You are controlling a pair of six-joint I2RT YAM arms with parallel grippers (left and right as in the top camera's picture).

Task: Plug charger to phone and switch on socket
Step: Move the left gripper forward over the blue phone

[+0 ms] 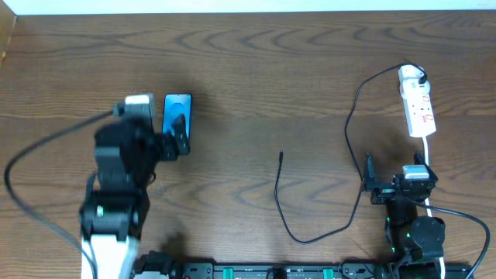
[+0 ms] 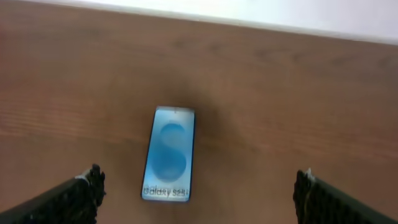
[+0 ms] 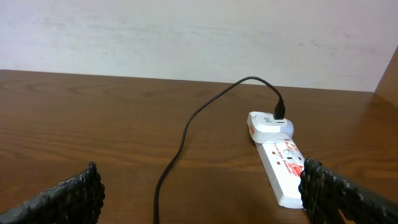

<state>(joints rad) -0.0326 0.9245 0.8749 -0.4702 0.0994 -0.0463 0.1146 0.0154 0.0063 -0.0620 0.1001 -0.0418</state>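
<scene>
The phone (image 1: 177, 108) (image 2: 169, 154) lies flat on the left of the table, its blue screen up. My left gripper (image 1: 167, 143) (image 2: 198, 190) hovers over its near end, open and empty. The charger (image 1: 277, 194) (image 3: 186, 130) is a thin black cable running from an adapter in the socket (image 1: 417, 105) (image 3: 283, 165), looping toward the front and ending in a free tip (image 1: 280, 156) at mid-table. My right gripper (image 1: 395, 167) (image 3: 199, 183) stands open just short of the socket's near end, its right finger (image 3: 323, 193) next to the strip, holding nothing.
The socket's white cord (image 1: 427, 151) runs toward the front past the right arm. A white wall (image 3: 186, 37) rises behind the table's far edge. A black rail with green clamps (image 1: 279, 271) lines the front edge.
</scene>
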